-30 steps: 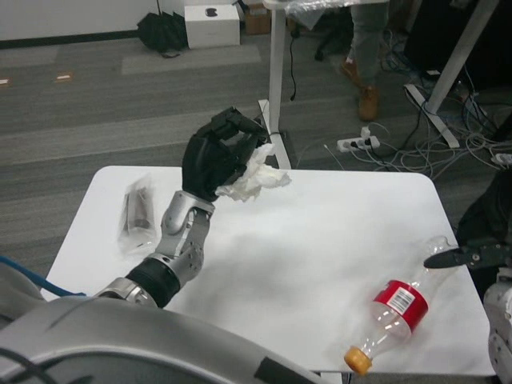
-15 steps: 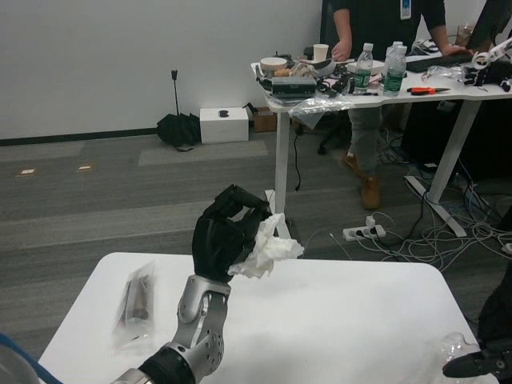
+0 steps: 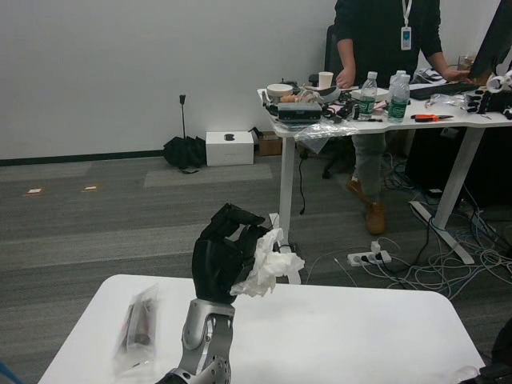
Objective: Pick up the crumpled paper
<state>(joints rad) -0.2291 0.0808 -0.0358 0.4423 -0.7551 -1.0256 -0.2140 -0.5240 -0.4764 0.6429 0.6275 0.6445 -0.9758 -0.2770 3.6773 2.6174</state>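
I see the left hand point(image 3: 222, 256) raised above the white table point(image 3: 336, 328), fingers clenched around the crumpled paper point(image 3: 268, 268) — the wad is clear of the surface. A clear plastic packet point(image 3: 136, 330) lies flat near the table's left edge. Beyond, grey carpet, a white wall and a cluttered desk point(image 3: 384, 120) with a person point(image 3: 384, 48) standing behind it. My right hand is barely visible.

Plastic packet point(image 3: 136, 330) left on table point(image 3: 344, 328)
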